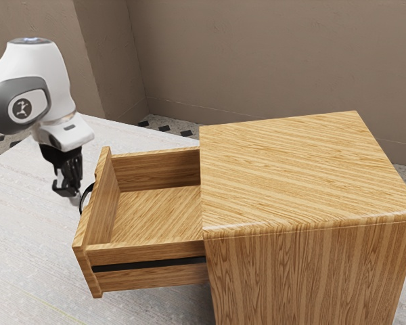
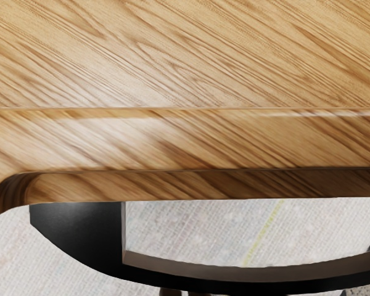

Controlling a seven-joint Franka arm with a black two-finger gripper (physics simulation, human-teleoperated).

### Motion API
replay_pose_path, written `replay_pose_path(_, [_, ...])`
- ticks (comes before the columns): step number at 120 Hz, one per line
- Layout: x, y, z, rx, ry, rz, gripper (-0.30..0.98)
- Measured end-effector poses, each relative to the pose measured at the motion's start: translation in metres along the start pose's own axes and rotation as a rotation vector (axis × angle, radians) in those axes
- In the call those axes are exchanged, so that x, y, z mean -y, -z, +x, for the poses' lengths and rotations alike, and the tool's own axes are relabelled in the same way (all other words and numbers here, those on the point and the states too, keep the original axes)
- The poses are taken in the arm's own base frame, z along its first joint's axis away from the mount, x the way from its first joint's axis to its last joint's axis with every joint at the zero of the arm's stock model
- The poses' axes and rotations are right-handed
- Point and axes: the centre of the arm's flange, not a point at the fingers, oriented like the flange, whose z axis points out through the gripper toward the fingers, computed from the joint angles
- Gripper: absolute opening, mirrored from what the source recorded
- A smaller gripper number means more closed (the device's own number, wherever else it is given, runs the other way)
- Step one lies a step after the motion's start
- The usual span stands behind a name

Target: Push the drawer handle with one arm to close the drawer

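Observation:
The black gripper (image 1: 68, 177) hangs pointing down at the exterior view's left, just outside the drawer front. Whether it is open or shut cannot be made out. Close beside it, the curved black handle (image 1: 84, 202) stands out from the wooden drawer front (image 1: 103, 202); contact between them cannot be told. The drawer (image 1: 155, 256) is pulled well out of the cabinet (image 1: 304, 179), with bare wood inside. In the wrist view, the black handle (image 2: 80, 237) bows outward beside the wooden drawer front (image 2: 185, 139).
A pale table (image 1: 27, 223) carries the cabinet. Brown walls (image 1: 257, 61) rise behind it, and a patterned floor (image 1: 166, 126) shows past the table's far edge. A dark slide rail (image 1: 149, 264) runs along the drawer's side.

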Motion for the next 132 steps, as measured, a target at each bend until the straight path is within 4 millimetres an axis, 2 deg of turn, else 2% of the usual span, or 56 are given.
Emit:
replay_pose_path(36, [-0.01, 0.011, 0.019, -0.017, -0.026, 0.028, -0.1])
replay_pose_path(69, [-0.019, 0.01, 0.038, -0.026, -0.048, 0.023, -0.1])
replay_pose_path(101, [-0.009, 0.007, 0.057, -0.032, -0.061, 0.012, -0.1])
replay_pose_path(132, [-0.004, 0.013, 0.073, -0.043, -0.08, 0.021, -0.1])
